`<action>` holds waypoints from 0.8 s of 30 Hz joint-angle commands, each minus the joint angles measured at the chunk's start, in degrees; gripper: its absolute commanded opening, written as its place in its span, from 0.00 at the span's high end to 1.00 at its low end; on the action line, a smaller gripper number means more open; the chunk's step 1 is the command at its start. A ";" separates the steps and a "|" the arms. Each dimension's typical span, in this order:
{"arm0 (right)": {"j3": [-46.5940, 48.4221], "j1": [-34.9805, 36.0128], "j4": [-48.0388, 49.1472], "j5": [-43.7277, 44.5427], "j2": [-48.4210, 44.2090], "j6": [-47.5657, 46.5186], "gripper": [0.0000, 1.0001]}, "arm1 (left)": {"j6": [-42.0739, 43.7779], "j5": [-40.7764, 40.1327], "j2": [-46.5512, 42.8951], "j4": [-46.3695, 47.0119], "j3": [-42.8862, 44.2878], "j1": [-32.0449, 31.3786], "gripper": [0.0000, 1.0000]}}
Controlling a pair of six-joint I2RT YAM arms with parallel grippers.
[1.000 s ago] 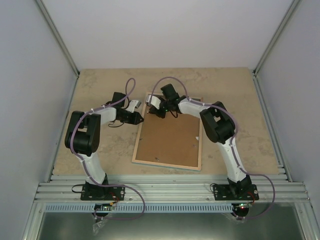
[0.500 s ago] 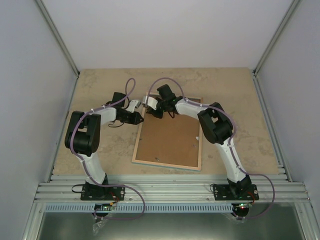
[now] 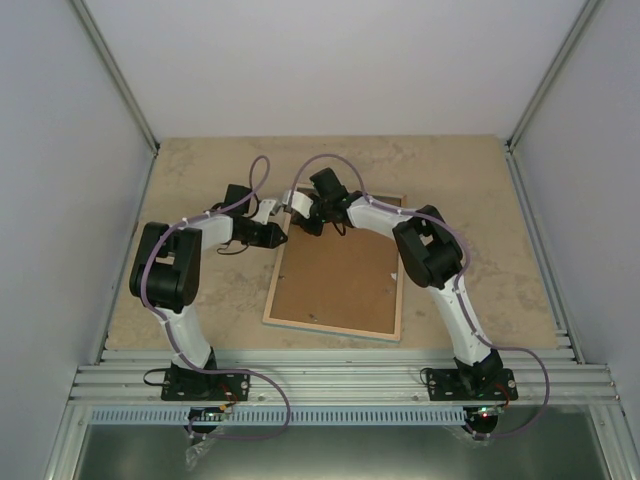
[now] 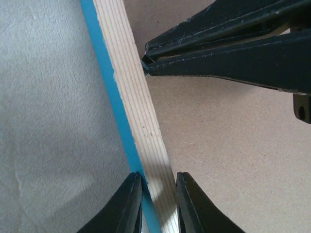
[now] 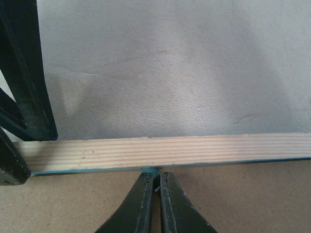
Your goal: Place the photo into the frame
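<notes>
Now | frame [image 3: 332, 329] face down, long axis front-to-back | left gripper [image 4: 158, 177] narrowly clasps its left rail | right gripper [image 5: 156, 177] nearly closed, tips at left rail, both near far-left corner

White-and-black left arm [image 3: 165, 270], matching right arm [image 3: 462, 315], lilac cables [image 3: 262, 158] looping along both, black bases [image 3: 205, 383]

Soft, even overhead light fills the top view, bright on the pale walls [image 3: 330, 60]; only faint shadows fall on the table [image 3: 460, 180] left of the frame [image 3: 332, 329]. Both wrist views are crisp on the frame's wood grain, with diffuse grey shadows on the table beside it.
</notes>
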 commanded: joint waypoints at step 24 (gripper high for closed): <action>2.67 -2.17 -8.62 -4.02 4.17 -4.67 0.81 | 3.82 2.72 1.96 -5.25 -1.08 -2.66 0.79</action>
